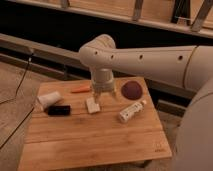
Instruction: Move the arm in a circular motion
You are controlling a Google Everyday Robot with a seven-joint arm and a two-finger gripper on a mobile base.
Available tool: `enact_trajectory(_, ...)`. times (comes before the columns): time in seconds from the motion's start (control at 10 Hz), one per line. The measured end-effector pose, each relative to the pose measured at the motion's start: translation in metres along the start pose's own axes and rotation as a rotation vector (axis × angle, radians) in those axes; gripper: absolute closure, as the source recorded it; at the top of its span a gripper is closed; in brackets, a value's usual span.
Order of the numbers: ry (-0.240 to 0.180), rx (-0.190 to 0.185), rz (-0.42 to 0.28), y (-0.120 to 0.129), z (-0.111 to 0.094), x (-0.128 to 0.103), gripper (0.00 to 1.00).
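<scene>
The arm reaches in from the right edge of the view, its long axis roughly level over the wooden table. The wrist is turned straight down, so the gripper hangs above the white block. You cannot tell how far the gripper is open, and the arm's base is cut off at the right.

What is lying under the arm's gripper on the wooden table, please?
A small white block lies on the wooden table below the gripper; an orange stick-like item lies to its left. The gripper covers the block's far edge, so contact cannot be told.
</scene>
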Motion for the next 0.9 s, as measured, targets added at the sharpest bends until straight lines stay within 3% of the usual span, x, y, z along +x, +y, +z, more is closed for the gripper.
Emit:
enact_trajectory(0.6,-0.015,0.014,-0.005,-0.008,0.021,-0.076,0.35)
enact_trajectory(0.9,-0.028,0.003,-0.053,0.020,0.031,-0.117,0.35)
